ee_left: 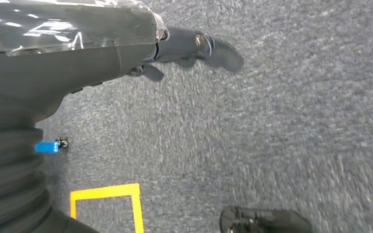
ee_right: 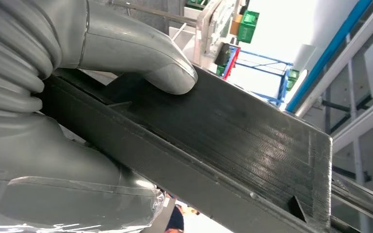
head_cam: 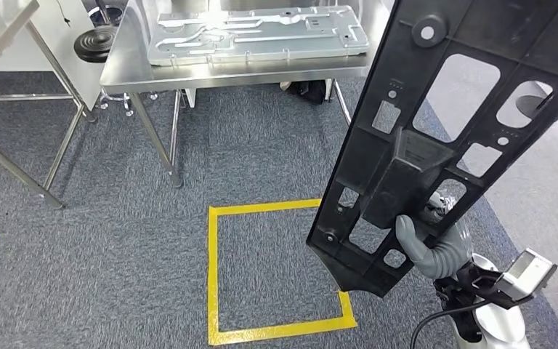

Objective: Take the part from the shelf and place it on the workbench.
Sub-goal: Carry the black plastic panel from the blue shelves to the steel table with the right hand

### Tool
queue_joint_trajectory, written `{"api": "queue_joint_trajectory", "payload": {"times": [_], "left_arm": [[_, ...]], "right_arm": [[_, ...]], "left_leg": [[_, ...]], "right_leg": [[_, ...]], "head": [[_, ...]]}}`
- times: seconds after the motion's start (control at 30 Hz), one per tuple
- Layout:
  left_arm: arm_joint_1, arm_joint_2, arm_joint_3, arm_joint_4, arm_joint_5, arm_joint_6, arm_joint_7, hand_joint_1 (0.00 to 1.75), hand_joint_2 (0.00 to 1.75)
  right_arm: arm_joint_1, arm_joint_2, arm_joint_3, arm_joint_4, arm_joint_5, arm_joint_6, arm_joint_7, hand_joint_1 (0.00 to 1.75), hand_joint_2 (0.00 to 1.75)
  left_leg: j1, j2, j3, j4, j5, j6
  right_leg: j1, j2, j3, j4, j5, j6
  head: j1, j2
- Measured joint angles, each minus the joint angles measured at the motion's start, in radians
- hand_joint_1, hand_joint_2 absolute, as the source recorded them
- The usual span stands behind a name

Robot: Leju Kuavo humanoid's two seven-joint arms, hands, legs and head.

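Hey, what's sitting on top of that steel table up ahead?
A flat silver metal panel with stamped slots lies on the table, covering most of its top. A black round thing shows at the table's left end. Whatever lies under the panel is hidden.

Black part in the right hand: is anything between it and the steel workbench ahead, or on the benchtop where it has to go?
The right hand holds the black part. Only carpet with a yellow taped square lies before the workbench. A silver metal panel already covers most of the benchtop, leaving little free surface.
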Motion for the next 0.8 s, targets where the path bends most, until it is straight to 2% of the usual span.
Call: {"api": "queue_joint_trajectory", "payload": {"times": [0.07,0.13,0.17,0.23,0.27,0.3,0.33,0.37,0.43,0.47,0.53,0.6,0.63,0.67,0.73,0.77,0.8], "left_arm": [[0.000,0.000,0.000,0.000,0.000,0.000,0.001,0.00,1.75],[-0.001,0.000,0.001,0.000,0.001,0.001,0.002,0.00,1.75],[-0.001,0.000,0.001,0.000,0.001,0.001,0.002,0.00,1.75],[-0.001,0.000,0.001,0.000,0.001,0.001,0.002,0.00,1.75],[0.000,0.000,0.001,0.000,0.001,0.001,0.002,0.00,1.75],[0.001,0.000,0.001,0.000,0.001,0.001,0.002,0.00,1.75],[0.001,0.000,0.001,0.000,0.001,0.000,0.002,0.00,1.75],[0.001,0.000,0.001,0.000,0.002,0.000,0.002,0.00,1.75],[0.000,0.000,0.001,0.000,0.004,0.000,0.003,0.00,1.75],[-0.001,0.000,0.001,0.000,0.006,0.000,0.004,0.00,1.75],[-0.001,-0.001,0.001,0.000,0.009,0.000,0.006,0.00,1.75],[-0.002,-0.001,0.001,0.000,0.010,0.001,0.008,0.00,1.75],[-0.002,-0.001,0.001,0.000,0.011,0.001,0.009,0.00,1.75],[-0.002,-0.001,0.001,0.000,0.012,0.002,0.010,0.00,1.75],[-0.001,-0.001,0.001,0.000,0.012,0.003,0.011,0.00,1.75],[0.000,-0.001,0.001,0.000,0.011,0.002,0.012,0.00,1.75],[0.000,-0.001,0.001,0.000,0.010,0.002,0.012,0.00,1.75]], "right_arm": [[-0.003,0.000,0.000,0.002,-0.001,0.000,0.002,1.71,1.75],[-0.009,-0.001,0.000,0.003,-0.003,0.000,0.003,1.71,1.75],[-0.011,-0.001,0.000,0.004,-0.003,0.000,0.003,1.71,1.75],[-0.013,-0.001,0.000,0.008,-0.003,0.000,0.003,1.71,1.75],[-0.014,-0.001,0.000,0.011,-0.003,0.000,0.004,1.71,1.75],[-0.015,-0.001,0.000,0.014,-0.003,0.000,0.004,1.71,1.75],[-0.020,-0.001,0.000,0.017,-0.003,0.001,0.005,1.71,1.75],[-0.027,-0.002,0.000,0.020,-0.004,0.001,0.008,1.71,1.75],[-0.049,-0.005,0.000,0.031,-0.008,0.004,0.015,1.71,1.75],[-0.062,-0.007,0.000,0.038,-0.011,0.005,0.020,1.71,1.75],[-0.090,-0.012,0.001,0.056,-0.017,0.008,0.030,1.71,1.75],[-0.121,-0.018,0.001,0.074,-0.021,0.012,0.039,1.71,1.75],[-0.139,-0.020,0.001,0.084,-0.022,0.015,0.043,1.71,1.75],[-0.157,-0.022,0.001,0.093,-0.022,0.017,0.048,1.71,1.75],[-0.191,-0.026,0.002,0.114,-0.022,0.018,0.058,1.71,1.75],[-0.204,-0.028,0.002,0.125,-0.022,0.018,0.062,1.71,1.75],[-0.215,-0.032,0.002,0.135,-0.022,0.017,0.067,1.71,1.75]], "left_leg": [[0.002,0.000,0.004,-0.007,0.002,0.010],[0.005,0.001,0.013,-0.018,0.005,0.020],[0.006,0.002,0.016,-0.021,0.004,0.024],[0.006,0.003,0.018,-0.021,0.001,0.027],[0.006,0.004,0.020,-0.020,-0.001,0.027],[0.006,0.004,0.023,-0.020,-0.004,0.026],[0.006,0.003,0.027,-0.019,-0.007,0.025],[0.006,0.003,0.033,-0.019,-0.012,0.022],[0.004,0.003,0.040,-0.017,-0.020,0.014],[0.002,0.004,0.040,-0.016,-0.023,0.009],[0.001,0.006,0.039,-0.016,-0.025,-0.002],[0.003,0.007,0.036,-0.005,-0.036,-0.013],[0.003,0.007,0.024,0.024,-0.053,-0.017],[0.004,0.006,0.000,0.075,-0.080,-0.020],[0.006,0.006,-0.073,0.216,-0.138,-0.025],[0.006,0.006,-0.103,0.269,-0.151,-0.026],[0.007,0.006,-0.117,0.287,-0.143,-0.026]], "right_leg": [[-0.003,0.000,0.003,-0.001,-0.004,0.012],[-0.005,-0.003,-0.016,0.045,-0.032,0.025],[-0.008,-0.005,-0.044,0.102,-0.059,0.029],[-0.012,-0.007,-0.122,0.242,-0.112,0.038],[-0.014,-0.008,-0.150,0.285,-0.117,0.041],[-0.015,-0.009,-0.160,0.290,-0.102,0.042],[-0.017,-0.011,-0.147,0.249,-0.067,0.042],[-0.019,-0.013,-0.116,0.178,-0.022,0.041],[-0.017,-0.016,-0.058,0.048,0.033,0.034],[-0.014,-0.016,-0.045,0.016,0.040,0.029],[-0.008,-0.014,-0.046,0.007,0.036,0.016],[-0.012,-0.013,-0.043,0.002,0.037,0.003],[-0.014,-0.013,-0.040,-0.001,0.037,-0.004],[-0.015,-0.014,-0.037,-0.004,0.037,-0.010],[-0.011,-0.014,-0.035,-0.004,0.034,-0.017],[-0.010,-0.013,-0.034,-0.003,0.033,-0.018],[-0.009,-0.013,-0.032,-0.003,0.031,-0.019]], "head": [[0.000,0.000],[0.000,0.000],[0.000,0.000],[0.000,0.000],[0.000,0.000],[0.000,0.000],[0.000,0.000],[0.000,0.000],[0.000,0.000],[0.000,0.000],[0.000,0.000],[0.000,0.000],[0.000,0.000],[0.000,0.000],[0.000,0.000],[0.000,0.000],[0.000,0.000]]}}
